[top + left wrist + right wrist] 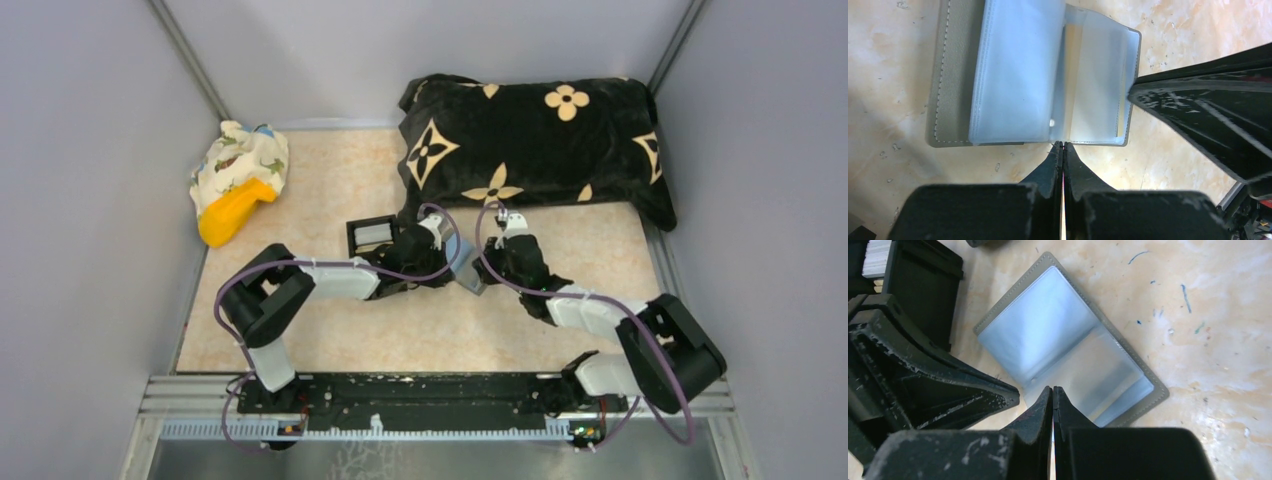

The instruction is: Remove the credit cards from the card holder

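Note:
The card holder (955,75) lies open on the table, grey outside, with light-blue clear sleeves (1018,75) fanned up. A pale yellow card edge (1074,70) shows through the right-hand sleeve. My left gripper (1063,145) is shut, its tips touching the holder's near edge at the spine, with nothing seen between them. My right gripper (1053,389) is also shut, its tips resting over a sleeve of the holder (1068,335). In the top view both grippers, left (452,262) and right (492,272), meet at the holder (470,277).
A black box (372,235) stands just left of the holder, close to my left wrist. A black pillow with tan flowers (530,140) lies at the back. A patterned cloth with a yellow object (238,185) sits at the back left. Grey walls close in both sides.

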You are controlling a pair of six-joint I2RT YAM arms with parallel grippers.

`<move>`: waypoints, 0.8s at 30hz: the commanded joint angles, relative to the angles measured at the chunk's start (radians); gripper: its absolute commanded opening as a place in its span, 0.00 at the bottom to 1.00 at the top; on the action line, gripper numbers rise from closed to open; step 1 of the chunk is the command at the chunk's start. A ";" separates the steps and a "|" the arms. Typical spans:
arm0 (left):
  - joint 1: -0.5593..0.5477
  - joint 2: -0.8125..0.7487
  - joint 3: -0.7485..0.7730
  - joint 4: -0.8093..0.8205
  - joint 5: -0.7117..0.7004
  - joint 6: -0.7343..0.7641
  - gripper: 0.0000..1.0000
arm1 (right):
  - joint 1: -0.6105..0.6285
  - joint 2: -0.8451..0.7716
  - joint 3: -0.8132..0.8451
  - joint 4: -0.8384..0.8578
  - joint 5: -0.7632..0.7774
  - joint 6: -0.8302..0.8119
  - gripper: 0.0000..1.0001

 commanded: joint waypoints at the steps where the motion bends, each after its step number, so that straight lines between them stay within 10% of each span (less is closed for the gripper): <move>1: 0.004 -0.018 0.005 0.033 -0.025 -0.007 0.00 | -0.013 -0.085 -0.024 0.004 0.051 0.008 0.01; 24: 0.095 -0.030 0.058 -0.012 -0.205 0.017 0.00 | -0.029 0.060 -0.057 0.047 0.023 0.044 0.01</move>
